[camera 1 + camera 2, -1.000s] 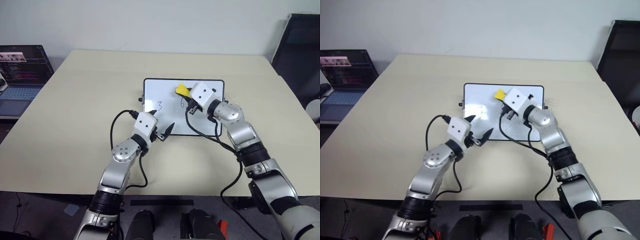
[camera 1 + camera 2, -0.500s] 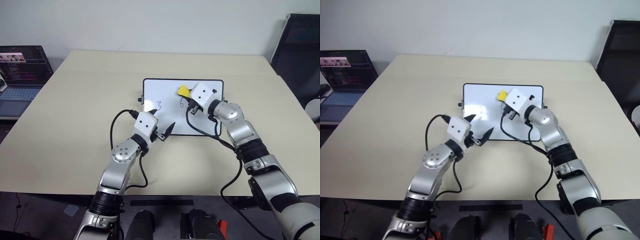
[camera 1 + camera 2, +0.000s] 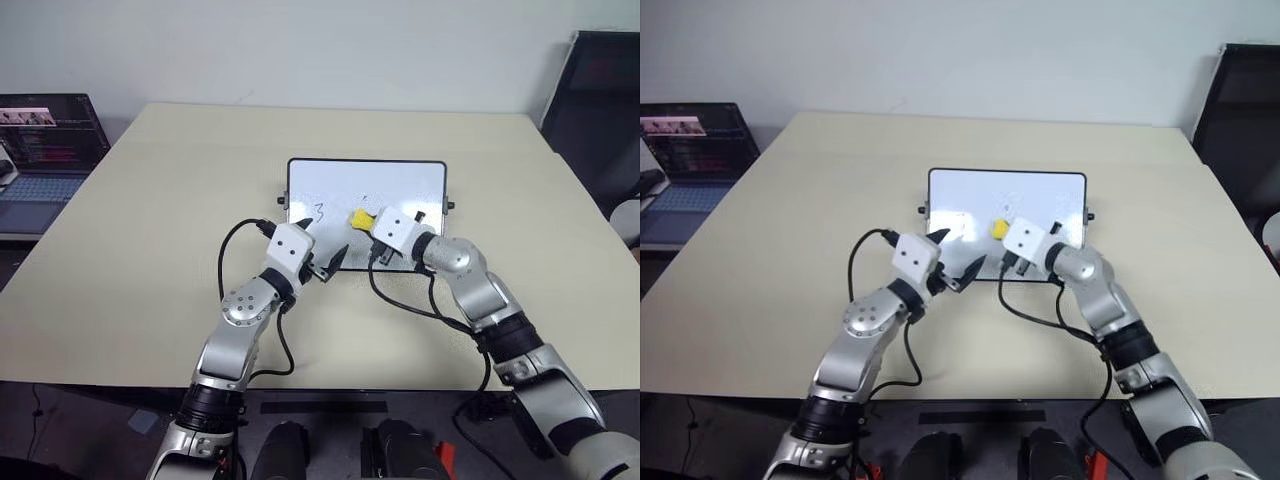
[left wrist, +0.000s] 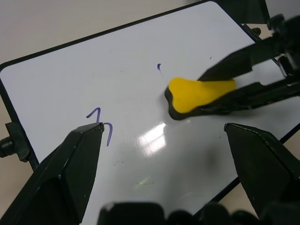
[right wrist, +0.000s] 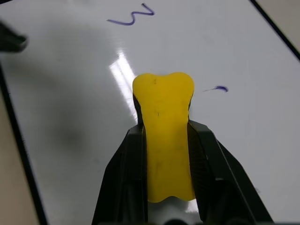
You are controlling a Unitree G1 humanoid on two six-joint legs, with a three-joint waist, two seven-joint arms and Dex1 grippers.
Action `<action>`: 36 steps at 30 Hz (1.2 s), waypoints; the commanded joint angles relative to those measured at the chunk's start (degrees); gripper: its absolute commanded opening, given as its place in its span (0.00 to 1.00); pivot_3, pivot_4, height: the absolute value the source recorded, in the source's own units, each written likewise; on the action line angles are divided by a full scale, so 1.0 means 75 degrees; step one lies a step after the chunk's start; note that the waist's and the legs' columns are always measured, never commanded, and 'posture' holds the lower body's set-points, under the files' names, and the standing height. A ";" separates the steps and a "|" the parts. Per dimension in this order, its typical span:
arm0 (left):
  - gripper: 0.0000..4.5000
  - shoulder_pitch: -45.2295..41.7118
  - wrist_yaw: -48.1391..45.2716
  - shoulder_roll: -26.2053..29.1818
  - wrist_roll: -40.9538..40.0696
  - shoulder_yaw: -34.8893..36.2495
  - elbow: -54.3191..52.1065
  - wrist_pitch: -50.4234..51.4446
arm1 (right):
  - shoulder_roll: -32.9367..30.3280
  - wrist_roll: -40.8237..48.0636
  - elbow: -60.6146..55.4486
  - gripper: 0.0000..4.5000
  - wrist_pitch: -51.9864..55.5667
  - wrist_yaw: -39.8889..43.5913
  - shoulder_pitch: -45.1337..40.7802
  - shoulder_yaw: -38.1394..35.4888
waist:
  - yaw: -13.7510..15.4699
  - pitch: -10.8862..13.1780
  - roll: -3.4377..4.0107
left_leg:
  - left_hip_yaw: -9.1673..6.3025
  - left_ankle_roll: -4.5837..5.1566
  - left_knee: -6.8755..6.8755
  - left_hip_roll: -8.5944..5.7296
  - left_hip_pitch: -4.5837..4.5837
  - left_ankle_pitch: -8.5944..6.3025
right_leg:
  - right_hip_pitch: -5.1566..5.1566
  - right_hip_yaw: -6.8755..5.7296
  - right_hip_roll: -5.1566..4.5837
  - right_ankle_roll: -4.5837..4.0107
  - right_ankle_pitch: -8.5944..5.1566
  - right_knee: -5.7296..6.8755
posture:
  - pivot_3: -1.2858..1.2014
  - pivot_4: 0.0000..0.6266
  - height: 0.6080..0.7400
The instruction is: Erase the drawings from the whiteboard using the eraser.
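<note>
Since a second ago, the right gripper [image 3: 362, 222] has been brought down and nearer across the whiteboard [image 3: 400, 178], its fingers clenched on the yellow eraser [image 5: 163, 137], and most of the middle drawing is now gone, only a short stroke [image 5: 216, 88] being left. The left gripper [image 3: 325, 243] is held with fingers spread over the board's near edge, beside the "3" [image 3: 320, 211]. The board is laid on a beige table [image 3: 150, 220], with a laptop [image 3: 45, 150] seen at far left.
</note>
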 commanded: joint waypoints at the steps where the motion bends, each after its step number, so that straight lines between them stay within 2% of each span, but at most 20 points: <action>1: 1.00 -0.0038 0.0085 -0.0004 -0.0005 0.0018 -0.0386 -0.0025 | -0.0166 -0.0101 -0.0219 0.19 0.0442 0.0071 0.0319 -0.0021 | 0.0001 0.0000 0.0000 | 0.0000 0.0000 0.0000 0.0000 0.0000 0.0000 | 0.0000 0.0000 0.0000 0.0000 0.0000 0.0000 | 0.52 0.24 1.00; 4: 1.00 -0.0076 0.0082 -0.0024 -0.0007 0.0005 -0.0343 -0.0035 | -0.0065 0.0006 -0.0246 0.19 0.0446 -0.0083 0.0228 -0.0167 | 0.0001 0.0000 0.0000 | 0.0001 0.0000 0.0000 0.0000 0.0000 0.0000 | -0.0001 0.0001 0.0000 0.0000 0.0000 0.0000 | 0.52 0.24 1.00; 10: 1.00 -0.0175 0.0045 -0.0050 -0.0013 -0.0019 -0.0218 -0.0090 | 0.0305 0.0436 0.0543 0.19 -0.0355 -0.1118 -0.0871 -0.0944 | -0.0011 0.0005 0.0001 | 0.0006 0.0001 0.0000 0.0001 -0.0002 0.0002 | -0.0008 0.0006 0.0002 0.0000 0.0000 0.0000 | 0.52 0.24 1.00; 16: 1.00 -0.0205 0.0034 -0.0072 -0.0009 -0.0050 -0.0201 -0.0102 | 0.0283 0.0362 0.1925 0.19 -0.1021 -0.1866 -0.1770 -0.1210 | -0.0009 0.0005 0.0001 | 0.0006 -0.0002 -0.0017 -0.0001 -0.0021 -0.0002 | -0.0020 0.0001 0.0001 -0.0002 0.0000 -0.0015 | 0.52 0.24 1.00; 20: 1.00 -0.0168 0.0040 -0.0061 -0.0008 -0.0044 -0.0254 -0.0086 | 0.0231 0.0191 0.2795 0.19 -0.1220 -0.1857 -0.2173 -0.0978 | -0.0014 0.0005 0.0002 | 0.0005 -0.0003 -0.0013 -0.0001 -0.0055 -0.0002 | -0.0056 0.0003 -0.0001 -0.0003 0.0002 -0.0009 | 0.52 0.24 1.00; 26: 1.00 -0.0091 0.0074 -0.0024 0.0001 -0.0006 -0.0353 -0.0056 | 0.0239 -0.0170 0.2775 0.19 -0.1117 -0.1537 -0.1799 -0.0446 | -0.0032 0.0004 0.0002 | 0.0004 -0.0002 -0.0007 0.0002 -0.0043 -0.0001 | -0.0046 0.0002 0.0000 -0.0003 0.0002 0.0000 | 0.52 0.24 1.00; 36: 1.00 -0.0063 0.0111 0.0009 0.0025 0.0028 -0.0406 -0.0029 | 0.0201 -0.0397 0.1581 0.19 -0.0603 -0.1111 -0.0836 -0.0002 | -0.0045 0.0001 0.0001 | 0.0007 0.0001 -0.0003 0.0005 0.0006 0.0001 | -0.0002 0.0008 0.0001 -0.0001 0.0000 0.0001 | 0.52 0.24 1.00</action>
